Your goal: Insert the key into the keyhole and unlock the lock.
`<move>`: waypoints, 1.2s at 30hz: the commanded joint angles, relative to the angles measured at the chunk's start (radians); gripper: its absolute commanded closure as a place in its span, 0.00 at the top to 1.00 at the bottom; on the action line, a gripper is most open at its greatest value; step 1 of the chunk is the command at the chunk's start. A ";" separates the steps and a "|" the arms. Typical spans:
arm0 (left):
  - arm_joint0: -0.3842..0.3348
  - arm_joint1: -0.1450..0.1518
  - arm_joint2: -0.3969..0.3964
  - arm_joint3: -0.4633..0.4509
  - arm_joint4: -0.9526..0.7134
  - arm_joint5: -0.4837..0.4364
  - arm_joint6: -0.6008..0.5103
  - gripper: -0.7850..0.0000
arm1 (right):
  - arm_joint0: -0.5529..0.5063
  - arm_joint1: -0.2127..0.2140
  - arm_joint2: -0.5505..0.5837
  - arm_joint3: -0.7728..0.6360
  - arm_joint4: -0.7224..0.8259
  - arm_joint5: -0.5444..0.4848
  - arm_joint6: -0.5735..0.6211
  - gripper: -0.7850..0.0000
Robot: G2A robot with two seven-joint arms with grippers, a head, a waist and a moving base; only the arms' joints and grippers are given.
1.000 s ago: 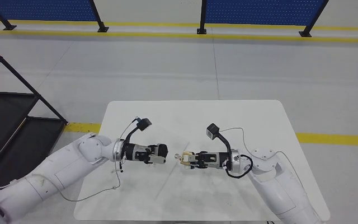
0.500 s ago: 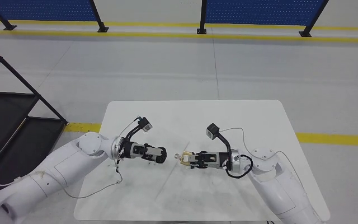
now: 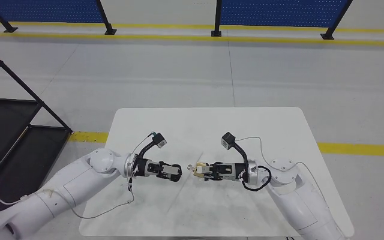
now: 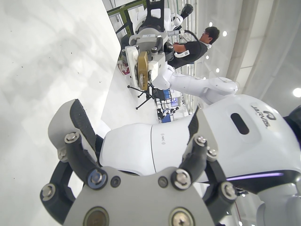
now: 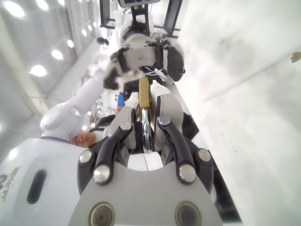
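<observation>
A brass padlock [image 5: 144, 92] sits clamped between the fingers of my right gripper [image 5: 145, 90], its silver shackle [image 5: 147, 132] pointing back at the wrist. In the top view the padlock [image 3: 199, 169] hangs well above the white table [image 3: 270, 132], near its middle. A small silver piece, apparently the key [image 3: 189, 167], sticks out of the lock's free end; the left wrist view shows that key [image 4: 141, 81] under the brass body [image 4: 142, 62]. My left gripper [image 4: 135, 111] faces it from a short distance, open and holding nothing. From above, the left gripper [image 3: 176, 172] stands just left of the key.
A black metal rack [image 3: 24, 138] stands on the floor off the table's left side. Blue barriers [image 3: 282, 12] and a yellow floor line lie far behind. The tabletop is bare around both arms.
My left gripper has shifted a little toward the table's front edge and nearer the lock, with its wrist turning. The right arm and padlock have stayed put.
</observation>
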 commanded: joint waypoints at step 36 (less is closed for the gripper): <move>0.037 -0.078 -0.123 0.014 0.117 0.032 0.008 0.26 | 0.000 0.000 0.000 0.000 0.000 0.000 0.000 0.00</move>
